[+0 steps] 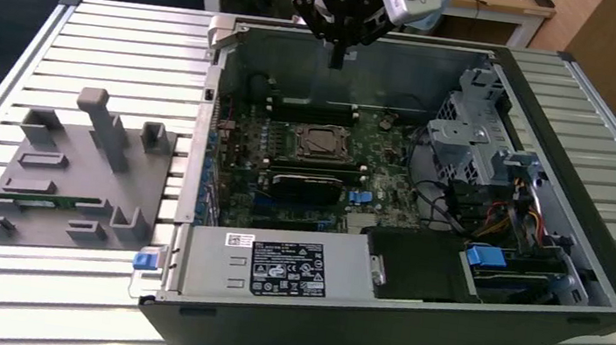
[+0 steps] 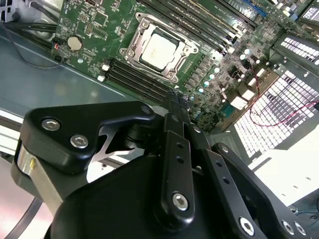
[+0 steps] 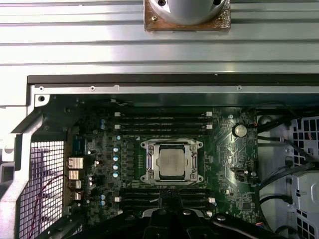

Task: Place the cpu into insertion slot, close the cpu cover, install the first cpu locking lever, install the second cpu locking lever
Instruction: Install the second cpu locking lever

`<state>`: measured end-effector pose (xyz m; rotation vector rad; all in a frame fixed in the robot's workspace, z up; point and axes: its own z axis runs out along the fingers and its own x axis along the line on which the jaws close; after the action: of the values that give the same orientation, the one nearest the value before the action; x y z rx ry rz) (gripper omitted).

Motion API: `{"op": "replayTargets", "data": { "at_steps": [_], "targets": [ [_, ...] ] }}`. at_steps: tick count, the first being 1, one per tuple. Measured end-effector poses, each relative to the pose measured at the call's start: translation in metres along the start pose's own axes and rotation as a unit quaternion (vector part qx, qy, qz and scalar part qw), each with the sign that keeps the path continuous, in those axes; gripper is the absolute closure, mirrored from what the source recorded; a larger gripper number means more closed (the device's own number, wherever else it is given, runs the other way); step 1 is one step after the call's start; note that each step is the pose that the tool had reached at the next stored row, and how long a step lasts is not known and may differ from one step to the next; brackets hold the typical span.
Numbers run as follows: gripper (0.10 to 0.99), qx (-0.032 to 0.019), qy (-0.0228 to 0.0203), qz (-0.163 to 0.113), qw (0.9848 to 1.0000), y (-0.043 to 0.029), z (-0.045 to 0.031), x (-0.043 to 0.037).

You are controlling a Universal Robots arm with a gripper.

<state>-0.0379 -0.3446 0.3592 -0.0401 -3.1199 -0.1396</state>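
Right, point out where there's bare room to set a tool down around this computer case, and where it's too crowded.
Free: the slatted table beyond the grey fixture, and the strip along its near edge. Crowded: inside the case, where memory sticks flank the cpu in the insertion slot, with cables and drive cages on the exterior view's right. The gripper hangs over the case's cpu area.

The black gripper is hanging point-down from the arm's wrist, above the cpu area of the open black computer case, its jaws pressed together, holding nothing.
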Motion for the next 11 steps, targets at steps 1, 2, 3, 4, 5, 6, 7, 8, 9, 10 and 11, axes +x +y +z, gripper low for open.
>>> {"op": "replayTargets", "data": {
  "at_steps": [1,2,3,4,5,6,7,8,9,10,11],
  "targets": [
    [0.980,0.0000,0.0000,0.000,1.0000,0.0000,0.0001,0.0000],
    [0.980,-0.0001,-0.0001,0.000,1.0000,0.0000,0.0001,0.0000],
    [0.980,-0.0001,-0.0001,0.000,1.0000,0.0000,0.0002,0.0000],
    [0.980,-0.0001,-0.0001,0.000,1.0000,0.0000,0.0006,0.0000],
    [0.980,-0.0001,-0.0001,0.000,1.0000,0.0000,0.0007,0.0000],
    [0.980,-0.0001,-0.0001,0.000,1.0000,-0.0001,0.0011,0.0000],
    [0.980,-0.0001,0.0000,0.000,1.0000,-0.0001,0.0011,0.0000],
    [0.980,-0.0001,0.0000,0.000,1.0000,-0.0002,0.0029,-0.0001],
    [0.980,-0.0001,0.0000,0.000,1.0000,-0.0004,0.0045,-0.0001],
    [0.980,-0.0001,0.0000,0.000,1.0000,-0.0004,0.0046,-0.0001],
    [0.980,-0.0001,-0.0001,0.000,1.0000,-0.0004,0.0046,-0.0001]
  ]
}}
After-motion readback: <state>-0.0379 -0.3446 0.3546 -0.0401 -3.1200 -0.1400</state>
